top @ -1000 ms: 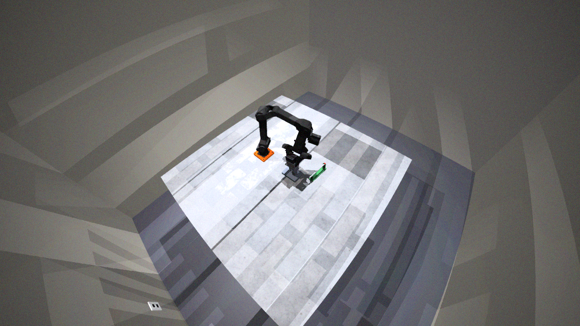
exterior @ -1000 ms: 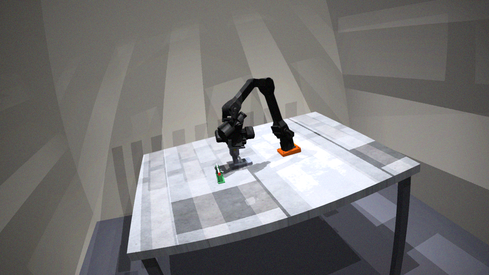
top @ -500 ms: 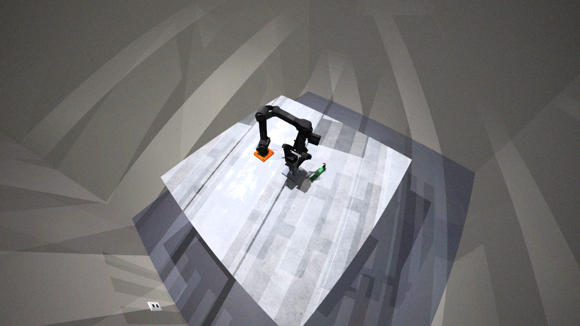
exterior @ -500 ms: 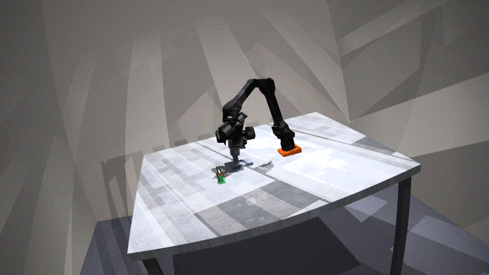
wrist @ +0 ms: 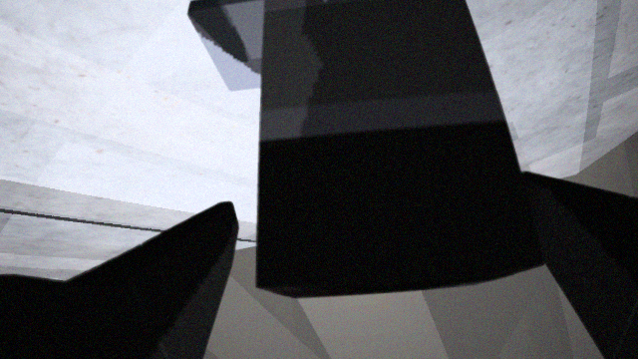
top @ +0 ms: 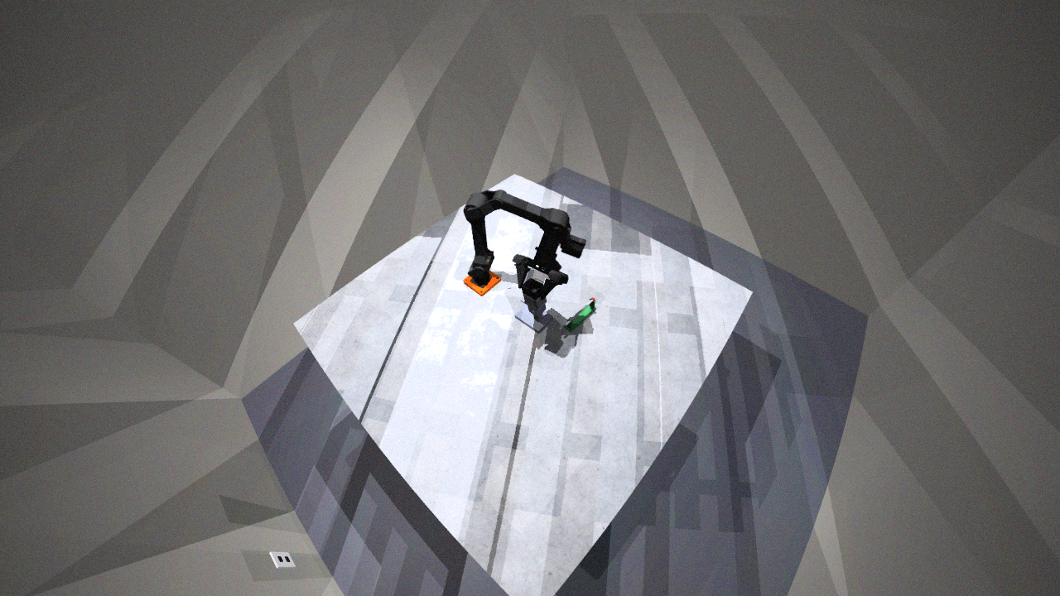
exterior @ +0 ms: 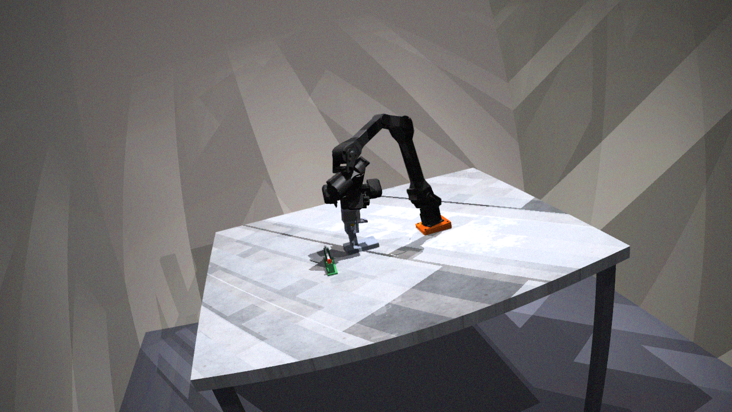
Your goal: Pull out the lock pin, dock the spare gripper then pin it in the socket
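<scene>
My gripper (top: pixel 535 290) (exterior: pixel 350 206) (wrist: pixel 373 200) is open, its fingers on either side of the dark block-shaped body of the spare gripper (top: pixel 537 305) (exterior: pixel 350 215) (wrist: pixel 389 224), with nothing clamped. In the wrist view a gap shows beside the left finger; the right finger overlaps the block's edge, and I cannot tell whether it touches. The spare gripper stands upright over the grey mount (top: pixel 527 319) (exterior: pixel 370 245). How deep its spigot sits in the socket is hidden. A small red knob (top: pixel 592 300) (exterior: pixel 329 261), probably the lock pin's head, shows at the long green holder.
The green holder (top: pixel 580 318) (exterior: pixel 331 269) stands on the table (top: pixel 459 415) (exterior: pixel 409 302) close beside the mount. The arm's orange base plate (top: pixel 481 289) (exterior: pixel 434 228) lies on the mount's other side. The arm arches over the table between them.
</scene>
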`<state>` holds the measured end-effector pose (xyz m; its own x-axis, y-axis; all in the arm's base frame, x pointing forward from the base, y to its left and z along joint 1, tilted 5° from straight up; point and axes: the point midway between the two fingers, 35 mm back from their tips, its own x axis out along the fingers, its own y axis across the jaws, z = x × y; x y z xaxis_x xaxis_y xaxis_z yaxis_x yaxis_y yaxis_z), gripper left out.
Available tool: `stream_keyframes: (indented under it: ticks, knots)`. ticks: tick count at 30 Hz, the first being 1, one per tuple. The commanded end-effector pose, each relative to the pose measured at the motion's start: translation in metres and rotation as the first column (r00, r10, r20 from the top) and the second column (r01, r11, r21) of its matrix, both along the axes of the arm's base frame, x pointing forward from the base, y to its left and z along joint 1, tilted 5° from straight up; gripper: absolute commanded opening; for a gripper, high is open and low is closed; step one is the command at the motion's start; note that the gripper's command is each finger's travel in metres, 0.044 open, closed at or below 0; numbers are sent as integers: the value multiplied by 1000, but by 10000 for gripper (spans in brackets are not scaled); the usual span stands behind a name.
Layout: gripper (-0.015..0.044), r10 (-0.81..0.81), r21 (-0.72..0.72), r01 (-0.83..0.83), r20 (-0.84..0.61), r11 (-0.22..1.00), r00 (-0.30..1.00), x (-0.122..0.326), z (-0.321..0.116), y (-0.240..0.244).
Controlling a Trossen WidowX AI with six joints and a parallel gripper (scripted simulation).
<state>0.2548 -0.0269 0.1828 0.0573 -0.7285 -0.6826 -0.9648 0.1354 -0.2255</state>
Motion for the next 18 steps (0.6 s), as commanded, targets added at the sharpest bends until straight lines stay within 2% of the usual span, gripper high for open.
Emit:
stream_keyframes:
  ticks: [1, 18]
  knots:
    - [440, -1, -1, 1, -4, 1000, 1000, -2, 8, 0]
    - [440, 89, 36, -92, 72, 995, 993, -14, 47, -3]
